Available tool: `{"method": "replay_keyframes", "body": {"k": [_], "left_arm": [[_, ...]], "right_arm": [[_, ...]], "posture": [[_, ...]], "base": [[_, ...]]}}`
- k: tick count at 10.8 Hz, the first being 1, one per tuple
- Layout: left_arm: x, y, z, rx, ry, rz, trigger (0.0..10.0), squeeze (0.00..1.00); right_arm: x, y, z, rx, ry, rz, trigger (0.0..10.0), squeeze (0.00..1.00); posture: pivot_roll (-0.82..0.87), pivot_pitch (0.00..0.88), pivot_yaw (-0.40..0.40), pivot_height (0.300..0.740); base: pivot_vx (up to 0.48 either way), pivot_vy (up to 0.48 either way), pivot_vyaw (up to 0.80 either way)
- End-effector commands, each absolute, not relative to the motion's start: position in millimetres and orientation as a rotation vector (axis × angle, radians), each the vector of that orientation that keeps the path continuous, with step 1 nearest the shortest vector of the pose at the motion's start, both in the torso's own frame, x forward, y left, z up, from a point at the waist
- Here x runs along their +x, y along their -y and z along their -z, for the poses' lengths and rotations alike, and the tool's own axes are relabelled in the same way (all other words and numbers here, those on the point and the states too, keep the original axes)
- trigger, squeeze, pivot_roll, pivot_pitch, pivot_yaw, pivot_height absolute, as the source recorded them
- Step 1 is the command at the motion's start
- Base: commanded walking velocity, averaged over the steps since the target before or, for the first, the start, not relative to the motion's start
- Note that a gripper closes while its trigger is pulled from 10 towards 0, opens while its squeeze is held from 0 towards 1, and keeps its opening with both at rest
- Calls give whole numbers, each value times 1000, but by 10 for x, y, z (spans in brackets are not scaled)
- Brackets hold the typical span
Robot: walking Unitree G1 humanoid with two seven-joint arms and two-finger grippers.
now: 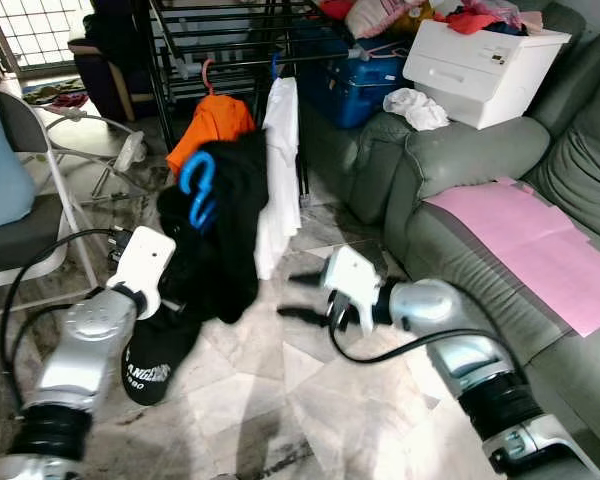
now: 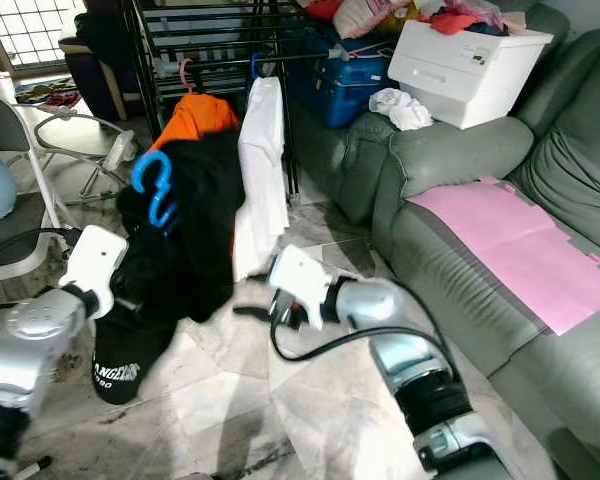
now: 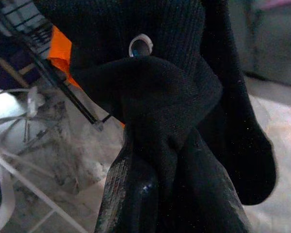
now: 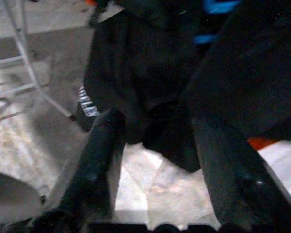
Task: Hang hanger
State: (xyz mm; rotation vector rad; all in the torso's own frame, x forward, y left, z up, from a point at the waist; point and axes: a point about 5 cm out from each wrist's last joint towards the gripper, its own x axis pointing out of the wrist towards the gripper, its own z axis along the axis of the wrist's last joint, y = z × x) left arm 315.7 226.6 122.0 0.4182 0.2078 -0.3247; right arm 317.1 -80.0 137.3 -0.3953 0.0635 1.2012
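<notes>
Left eye view: the left gripper [image 1: 185, 262] holds up a soft black shirt [image 1: 220, 235] on a blue plastic hanger [image 1: 197, 187] with a curly hook. Its fingers are closed tight on the knit cloth. The shirt hangs in front of the black metal rack [image 1: 230, 40], near an orange shirt [image 1: 212, 122] and a long white shirt [image 1: 280, 170]. The right gripper [image 1: 298, 295] is just beside the black shirt, fingers spread apart, holding nothing. The floor [image 1: 280, 400] is shiny stone tiles. A puffy grey sofa [image 1: 460, 170] is on the right.
</notes>
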Motion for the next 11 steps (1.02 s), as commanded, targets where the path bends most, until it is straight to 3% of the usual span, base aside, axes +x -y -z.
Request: {"method": "replay_keyframes", "body": {"k": [1,5,9,11], "left_arm": [[3122,-2273,-1286,491,-178,394,0,0],[2826,-2462,-1234,701,-261,716,0,0],[2752,-2185,-1442,740,-65,938,0,0],[2695,-2139,-1392,762,-60,1001,0,0]], "right_arm": [[3245,842,-1493,-426,-17,-1165,10000,1000],[3351,1061,-1641,-534,34,-1156,10000,1000],[3361,1196,-1685,-595,-3,-1256,10000,1000],[3392,1228,-1762,-617,8,-1269,10000,1000]], "posture": [[36,14,-46,740],[40,16,-43,740],[41,14,-45,740],[39,14,-43,740]], "base": [[0,0,0],[0,0,0],[0,0,0],[0,0,0]]}}
